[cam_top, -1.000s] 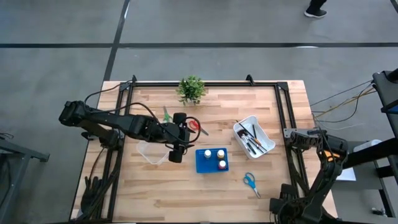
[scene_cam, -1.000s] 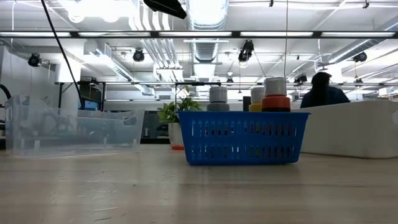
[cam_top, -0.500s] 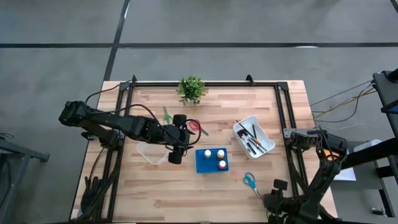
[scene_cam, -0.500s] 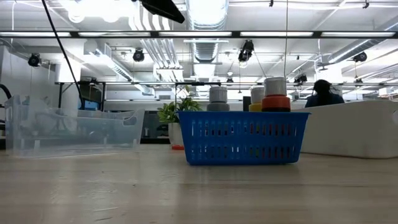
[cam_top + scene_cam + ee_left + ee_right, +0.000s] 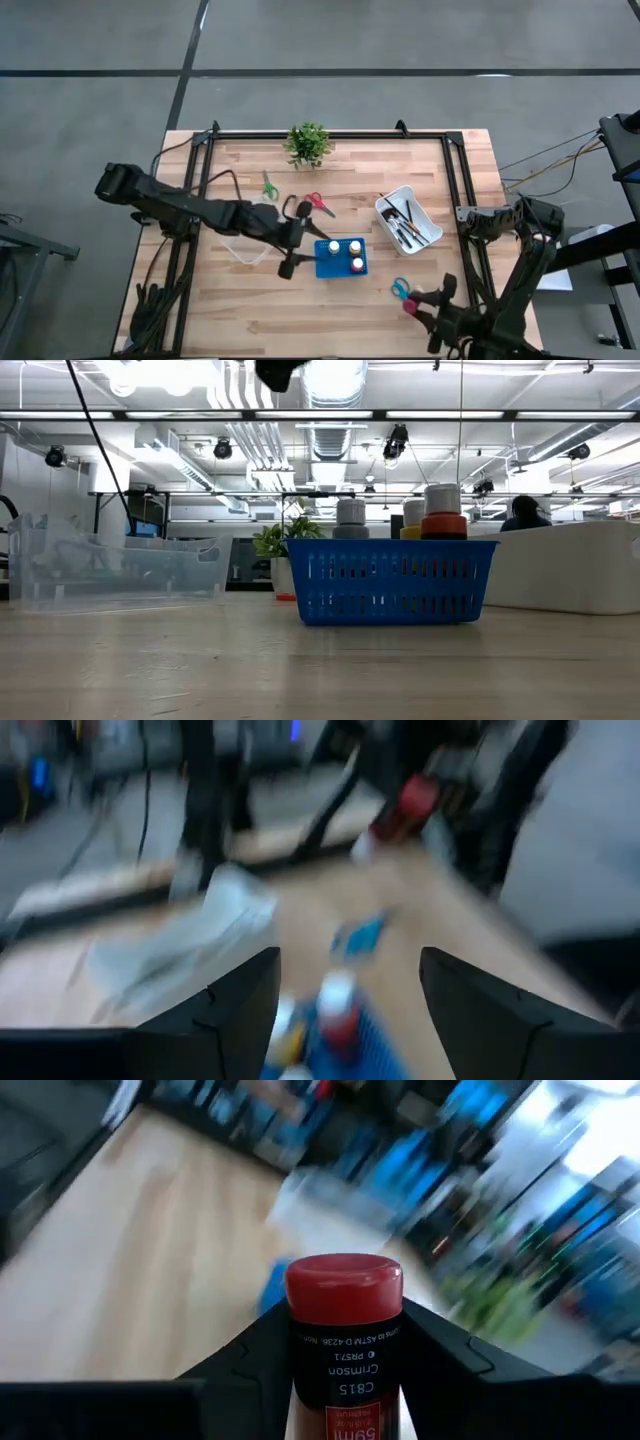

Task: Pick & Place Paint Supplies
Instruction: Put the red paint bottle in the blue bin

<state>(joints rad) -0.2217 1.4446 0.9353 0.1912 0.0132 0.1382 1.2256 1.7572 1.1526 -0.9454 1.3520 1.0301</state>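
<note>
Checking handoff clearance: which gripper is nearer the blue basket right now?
Left. The left gripper hangs open just beside the blue basket, on its clear-bin side. The right gripper holds a red paint bottle near the table's front edge, farther off.

The left gripper (image 5: 345,995) hung with its fingers (image 5: 235,1010) spread apart over the blue basket (image 5: 365,1035). Bottles (image 5: 335,1000) stood in the basket. Beyond it, blurred, lay blue scissors (image 5: 358,936), with a red bottle (image 5: 405,802) farther off.

Industrial lab hall: exposed ceiling ducts (image 5: 330,385), strip lights (image 5: 320,415).
</note>
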